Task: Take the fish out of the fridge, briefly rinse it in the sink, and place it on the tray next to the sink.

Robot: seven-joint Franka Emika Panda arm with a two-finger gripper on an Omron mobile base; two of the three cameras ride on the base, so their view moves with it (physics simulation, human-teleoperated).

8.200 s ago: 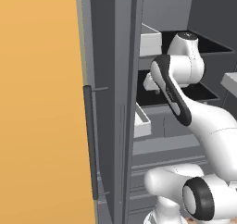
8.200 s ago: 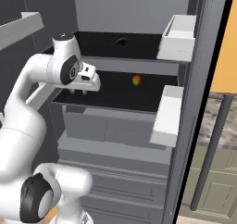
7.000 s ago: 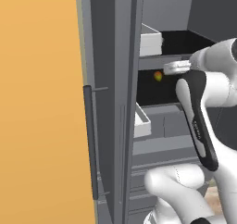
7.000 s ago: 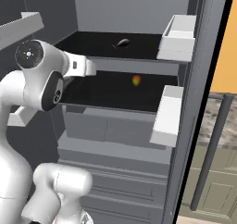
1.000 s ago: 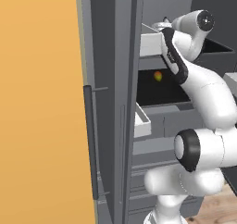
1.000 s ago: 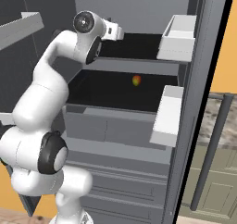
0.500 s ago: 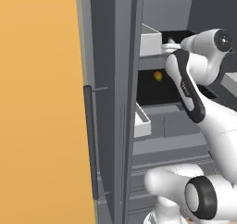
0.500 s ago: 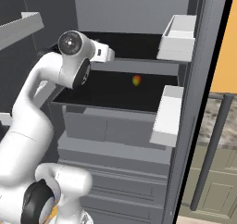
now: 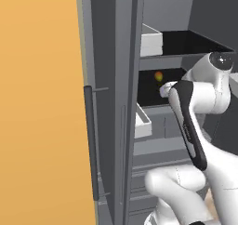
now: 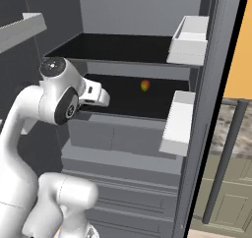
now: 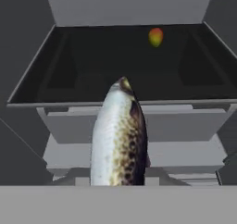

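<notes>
Fridge (image 10: 206, 60): door open, handle (image 9: 90, 140) far left, white bins (image 10: 179, 121) on the door. Fish (image 11: 119, 140): clamped in the gripper (image 10: 98, 95), held before the middle shelf (image 11: 69, 84), head forward. Orange fruit (image 11: 156, 36): right rear of shelf. Progress: fish lifted out; rinse and tray placement outstanding

The white arm rises from the lower right of the left base view, bends at a dark-jointed elbow near mid right, and reaches left. The tool (image 9: 163, 90) sits at centre right there; in the right base view it (image 10: 102, 98) lies left of centre, pointing right. Its fingers are closed on the fish.
</notes>
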